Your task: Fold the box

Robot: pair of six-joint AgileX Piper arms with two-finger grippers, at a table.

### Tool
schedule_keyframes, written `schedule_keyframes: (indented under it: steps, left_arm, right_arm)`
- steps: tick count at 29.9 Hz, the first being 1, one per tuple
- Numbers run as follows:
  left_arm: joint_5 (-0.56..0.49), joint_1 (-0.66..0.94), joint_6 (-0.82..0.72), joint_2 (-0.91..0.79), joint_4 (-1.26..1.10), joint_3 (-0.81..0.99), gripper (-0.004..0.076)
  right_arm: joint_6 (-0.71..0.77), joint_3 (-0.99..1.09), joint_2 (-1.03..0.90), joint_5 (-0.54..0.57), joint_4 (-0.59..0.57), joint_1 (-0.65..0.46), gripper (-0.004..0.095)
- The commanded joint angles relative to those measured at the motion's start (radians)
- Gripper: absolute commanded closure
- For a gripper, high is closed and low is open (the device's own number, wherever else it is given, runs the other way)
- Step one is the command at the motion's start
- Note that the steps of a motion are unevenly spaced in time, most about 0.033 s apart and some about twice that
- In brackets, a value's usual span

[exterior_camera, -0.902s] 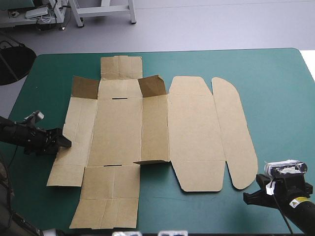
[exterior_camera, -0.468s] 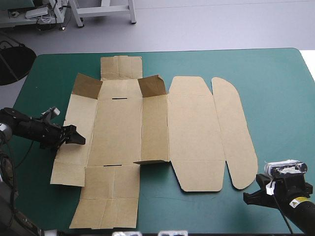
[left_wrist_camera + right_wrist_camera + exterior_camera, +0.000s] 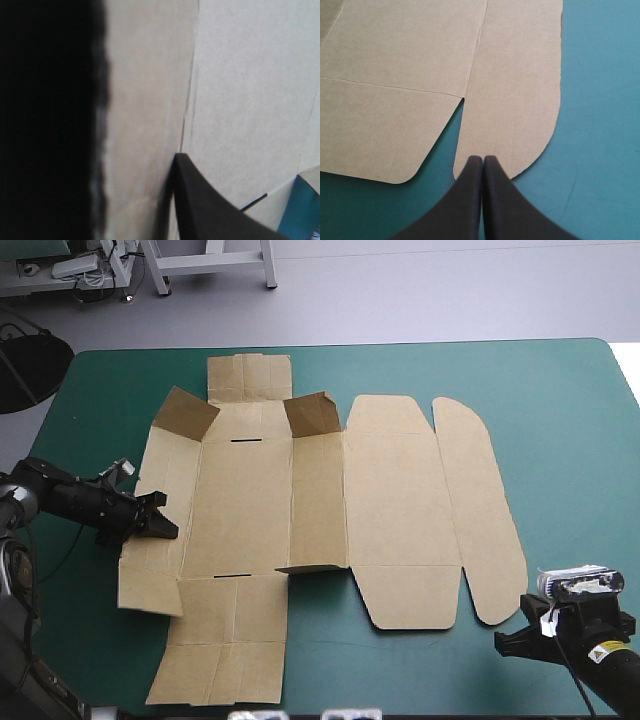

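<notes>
Your left claw [image 3: 166, 530] is closing on the box [image 3: 400, 510]. Ahead of your closed, empty right claw [image 3: 482, 159] it lies free, so lifting may drag it.

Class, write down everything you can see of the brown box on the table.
The box is a cut sheet of brown board, creased into panels, lying mostly flat on the teal-green cover. Two corner flaps stand raised at its far end, and a rounded lid flap lies flat toward the table's right. Two slots pierce its base. The left tool meets its left side panel, whose near corner sits slightly lifted.
</notes>
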Motion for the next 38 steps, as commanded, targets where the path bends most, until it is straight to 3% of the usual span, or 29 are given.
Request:
schedule_keyframes:
  steps: [1, 13, 28, 38]
  left_arm:
    - [0.069, -0.025, -0.009, -0.001, -0.044, -0.005, 0.0733]
    - [0.088, -0.080, 0.088, -0.048, 0.028, -0.140, 0.0733]
    - [0.081, -0.411, 0.137, -0.076, 0.506, -0.514, 0.0733]
    - [-0.079, -0.615, 0.223, -0.076, 0.605, -0.725, 0.0733]
  right_arm:
    - [-0.007, -0.025, 0.007, -0.057, 0.017, 0.000, 0.0921]
    - [-0.007, -0.025, 0.007, -0.057, 0.017, 0.000, 0.0921]
    - [-0.007, -0.025, 0.007, -0.057, 0.017, 0.000, 0.0921]
    - [-0.007, -0.025, 0.007, -0.057, 0.017, 0.000, 0.0921]
